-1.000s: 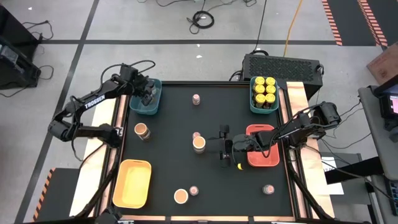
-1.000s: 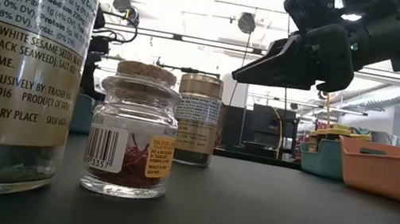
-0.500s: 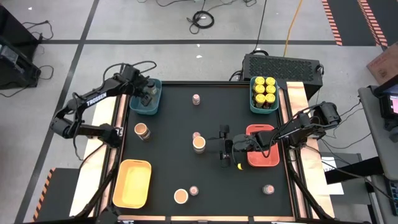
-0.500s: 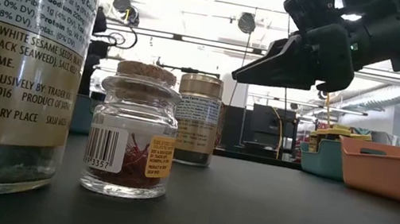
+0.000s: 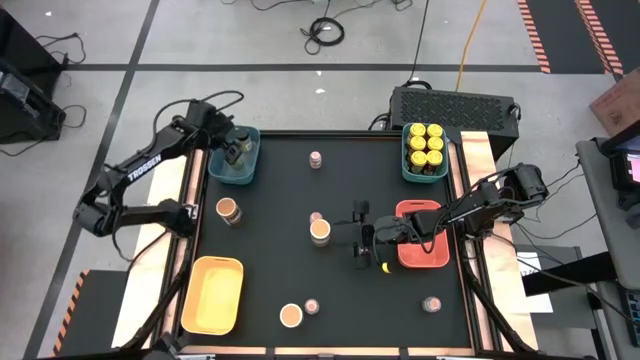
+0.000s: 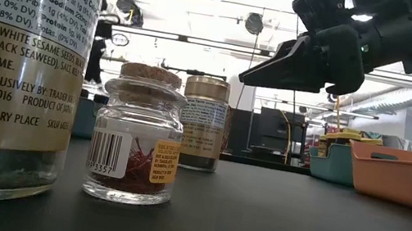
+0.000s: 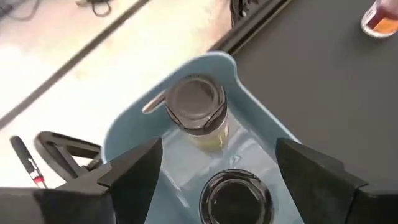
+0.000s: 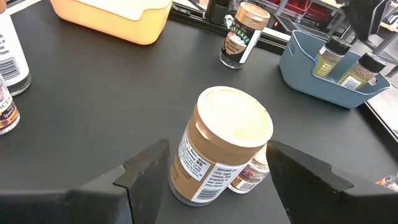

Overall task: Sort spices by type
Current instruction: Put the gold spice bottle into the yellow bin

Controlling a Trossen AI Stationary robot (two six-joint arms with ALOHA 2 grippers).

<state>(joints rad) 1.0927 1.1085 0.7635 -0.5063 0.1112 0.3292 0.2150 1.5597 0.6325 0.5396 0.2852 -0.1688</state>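
My left gripper (image 7: 217, 177) hangs open over the blue tray (image 5: 234, 160) at the table's far left. Two dark-lidded jars stand in that tray: one (image 7: 236, 198) below and between the fingers, untouched, and one (image 7: 196, 106) beyond it. My right gripper (image 8: 217, 162) is open near the table's middle, its fingers level and pointing toward the table's left. A tan-lidded jar (image 8: 224, 146) stands upright just ahead of them, apart from them (image 5: 320, 231). A tiny pinkish-lidded jar (image 8: 250, 175) stands against its far side.
Several yellow-lidded jars fill the green tray (image 5: 424, 172) at the far right. A red tray (image 5: 425, 252) sits under my right arm and a yellow tray (image 5: 213, 293) near left. Loose jars: tan-lidded (image 5: 229, 210), (image 5: 291, 316); tiny (image 5: 316, 158), (image 5: 311, 305), (image 5: 431, 303).
My left arm has risen a little over the blue tray; the jars in the tray stay standing. My right gripper has kept still.
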